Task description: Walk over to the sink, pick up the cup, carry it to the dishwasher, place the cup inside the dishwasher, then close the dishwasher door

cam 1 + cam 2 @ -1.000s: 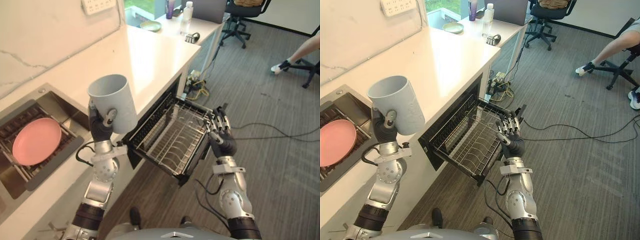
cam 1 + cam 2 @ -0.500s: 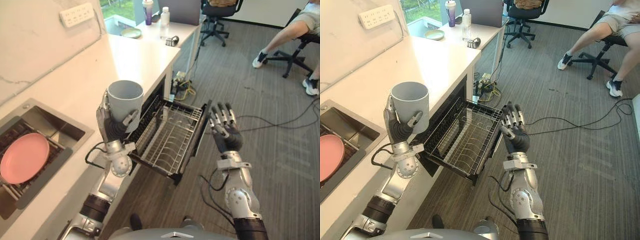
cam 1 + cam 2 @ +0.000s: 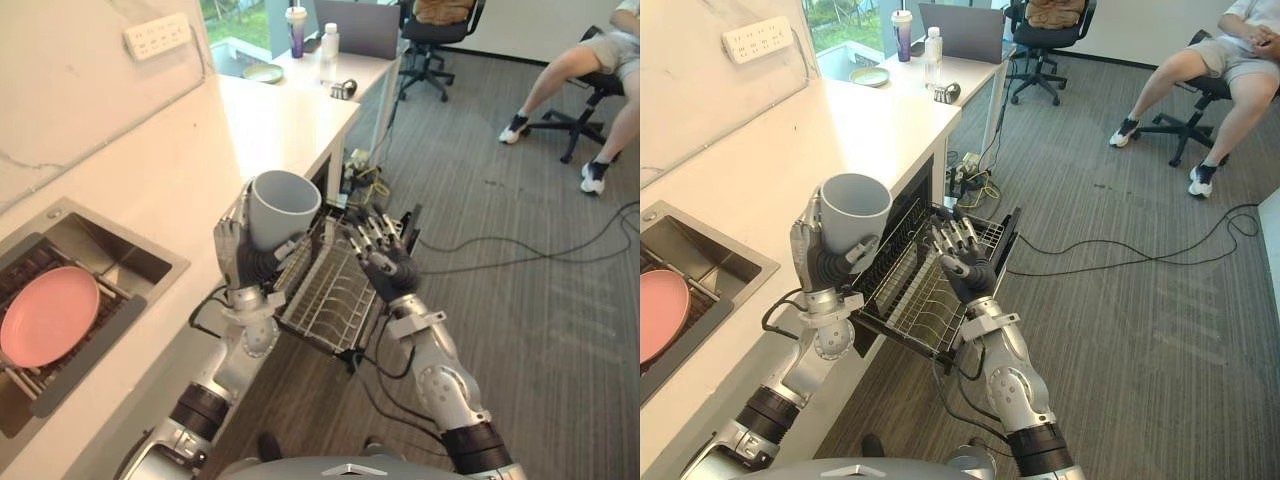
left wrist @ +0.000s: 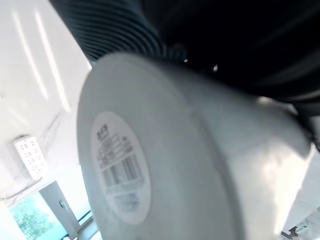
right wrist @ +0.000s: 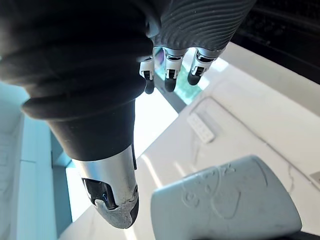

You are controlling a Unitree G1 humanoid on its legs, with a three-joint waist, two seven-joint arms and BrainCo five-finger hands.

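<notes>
Left hand point(image 3: 240, 256) grips the grey cup point(image 3: 282, 207) beside the dishwasher rack point(image 3: 325, 300); right hand point(image 3: 390, 270) spread wide

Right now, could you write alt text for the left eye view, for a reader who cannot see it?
The left hand holds a grey cup upright at the counter edge, beside the pulled-out dishwasher rack. The right hand hovers open over the rack. A pink plate lies in the sink, and a person sits far right.
</notes>
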